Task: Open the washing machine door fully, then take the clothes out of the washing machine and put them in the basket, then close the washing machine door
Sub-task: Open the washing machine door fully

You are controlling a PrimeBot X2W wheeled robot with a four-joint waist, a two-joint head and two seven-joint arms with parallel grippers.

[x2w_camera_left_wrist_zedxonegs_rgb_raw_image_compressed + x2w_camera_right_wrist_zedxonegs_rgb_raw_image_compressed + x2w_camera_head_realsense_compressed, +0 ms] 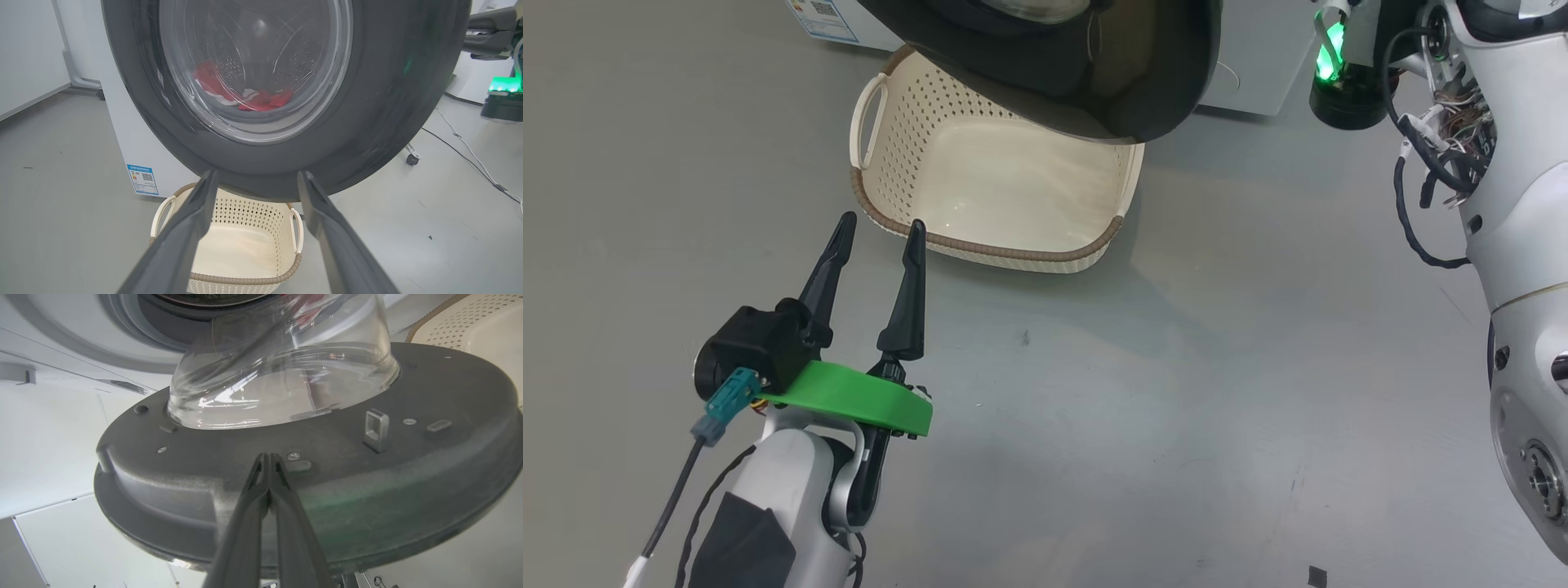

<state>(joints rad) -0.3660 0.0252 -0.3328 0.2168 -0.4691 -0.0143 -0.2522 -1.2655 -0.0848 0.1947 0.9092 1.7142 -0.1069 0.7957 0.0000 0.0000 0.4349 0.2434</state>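
- The grey floor (1176, 408) carries everything here.
- The washing machine (122, 134), a white box, stands on it at the far side of the scene. In the right wrist view its round opening (135, 347) shows beyond the door.
- The washing machine door (388, 102) stands swung out from the machine, partly open. Its glossy black rim (1062, 73) hangs over the far part of the basket in the head view. The right wrist view shows its grey inner face (367, 477) and the clear glass bowl (282, 375) bulging toward the drum.
- The basket (1005, 253), cream with a brown rim and white handles, sits on the floor just in front of the machine, under the door's lower edge (261, 192). It holds nothing.
- The clothes (261, 102), red with white trim, lie low in the drum, seen through the door glass from the left wrist.
- The left tool (882, 222) hovers above the floor just before the basket's near rim, its 2 fingers spread wide with nothing between them, pointing toward basket and door.
- The right tool (267, 457) has its 2 fingers pressed together with nothing gripped. The tips lie at the door's inner face beside a screw (293, 456), probably touching it, though the angle leaves that unsure.
- A small blue label (141, 179) is stuck low on the machine's front, left of the basket.
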